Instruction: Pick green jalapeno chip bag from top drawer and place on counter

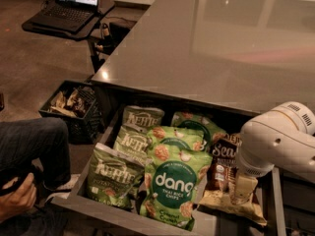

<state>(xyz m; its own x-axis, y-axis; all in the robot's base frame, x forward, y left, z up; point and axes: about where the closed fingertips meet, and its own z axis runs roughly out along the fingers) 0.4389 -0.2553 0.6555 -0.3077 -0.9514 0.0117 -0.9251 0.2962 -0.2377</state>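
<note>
The top drawer [86, 206] stands pulled out under the counter [206, 48], full of chip bags. Three green Kettle bags lie at its left: one at the front [114, 173], one in the middle [129, 144] and one at the back [142, 118]. I cannot tell which of them is the jalapeno bag. Green dang bags [172, 183] lie in the middle. My white arm [275, 139] reaches in from the right. My gripper [241, 190] hangs low over a beige bag [231, 205] at the drawer's right, apart from the green bags.
A dark brown bag [222, 156] lies by my arm. A black crate [74, 107] with items stands on the floor to the left. A person's leg and hand [19, 195] are at the lower left. A laptop table [69, 14] is at the back left.
</note>
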